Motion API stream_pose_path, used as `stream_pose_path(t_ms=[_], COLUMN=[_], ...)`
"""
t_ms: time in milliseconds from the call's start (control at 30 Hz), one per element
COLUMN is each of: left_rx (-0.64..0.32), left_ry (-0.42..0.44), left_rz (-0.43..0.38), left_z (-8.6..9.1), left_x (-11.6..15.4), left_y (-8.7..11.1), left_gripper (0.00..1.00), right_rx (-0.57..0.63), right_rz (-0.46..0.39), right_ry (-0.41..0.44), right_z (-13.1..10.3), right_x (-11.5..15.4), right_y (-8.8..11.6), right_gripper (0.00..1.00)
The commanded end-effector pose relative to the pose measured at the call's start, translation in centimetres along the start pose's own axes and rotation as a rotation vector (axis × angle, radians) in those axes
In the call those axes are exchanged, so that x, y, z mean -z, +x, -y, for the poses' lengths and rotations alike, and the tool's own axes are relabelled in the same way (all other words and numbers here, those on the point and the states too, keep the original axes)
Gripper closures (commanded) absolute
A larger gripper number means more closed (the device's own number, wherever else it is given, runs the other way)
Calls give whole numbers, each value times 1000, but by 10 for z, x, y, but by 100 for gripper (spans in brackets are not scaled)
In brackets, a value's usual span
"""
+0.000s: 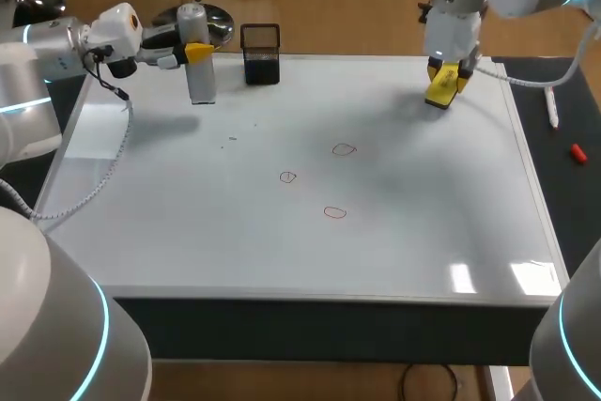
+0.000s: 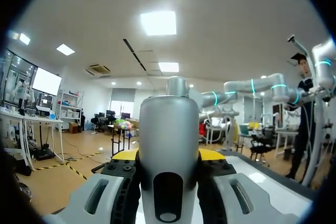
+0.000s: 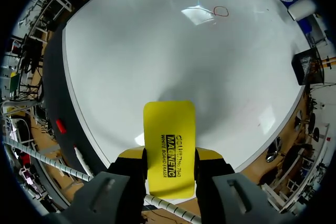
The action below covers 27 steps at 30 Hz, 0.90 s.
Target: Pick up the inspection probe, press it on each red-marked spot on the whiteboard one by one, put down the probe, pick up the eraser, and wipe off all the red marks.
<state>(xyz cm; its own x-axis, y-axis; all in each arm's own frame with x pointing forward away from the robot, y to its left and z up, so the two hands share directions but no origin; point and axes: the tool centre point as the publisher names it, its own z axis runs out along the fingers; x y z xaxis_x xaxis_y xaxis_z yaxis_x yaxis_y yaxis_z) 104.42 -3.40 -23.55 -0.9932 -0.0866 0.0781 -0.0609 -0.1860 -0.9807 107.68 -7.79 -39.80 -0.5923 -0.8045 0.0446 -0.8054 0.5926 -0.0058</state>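
Now the left gripper (image 1: 195,51) clamps the grey probe (image 1: 201,84), the right gripper (image 1: 445,78) clamps the yellow eraser (image 1: 439,93); three red circles (image 1: 335,212) dot the whiteboard (image 1: 423,232).

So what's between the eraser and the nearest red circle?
Nothing. Only bare whiteboard separates the eraser from that red circle, as the head view and the right wrist view both show.

We're looking at the whiteboard (image 1: 282,251) lying flat on the dark table (image 1: 563,194), with three red circles (image 1: 345,149) drawn mid-board. A black mesh holder (image 1: 261,54) stands at its far edge. Just right of the board, a white pen (image 1: 552,108) and a small red piece (image 1: 577,152) lie on the table.
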Motion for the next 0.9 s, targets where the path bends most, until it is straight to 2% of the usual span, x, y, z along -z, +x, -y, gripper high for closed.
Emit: stream_pose_path(t_ms=[33, 167, 333, 400, 600, 900], left_rx=[-2, -2, -2, -2, -2, -2], left_ry=[-1, -1, -1, -1, -1, -1], left_rz=[4, 4, 4, 4, 4, 4], left_z=[1, 1, 1, 1, 1, 1], left_x=[-1, -1, -1, -1, -1, -1], left_y=[1, 1, 1, 1, 1, 1], left_gripper=[100, 100, 100, 100, 100, 100], right_rx=[16, 85, 154, 190, 314, 469], right_rz=[5, 26, 35, 31, 47, 9], right_ry=[6, 14, -25, -40, -71, -84], right_z=[-4, -24, -47, -71, -104, -150], right_x=[2, 5, 6, 13, 18, 21], right_y=[-3, -19, -30, -39, -57, -85], right_gripper=[100, 100, 100, 100, 100, 100])
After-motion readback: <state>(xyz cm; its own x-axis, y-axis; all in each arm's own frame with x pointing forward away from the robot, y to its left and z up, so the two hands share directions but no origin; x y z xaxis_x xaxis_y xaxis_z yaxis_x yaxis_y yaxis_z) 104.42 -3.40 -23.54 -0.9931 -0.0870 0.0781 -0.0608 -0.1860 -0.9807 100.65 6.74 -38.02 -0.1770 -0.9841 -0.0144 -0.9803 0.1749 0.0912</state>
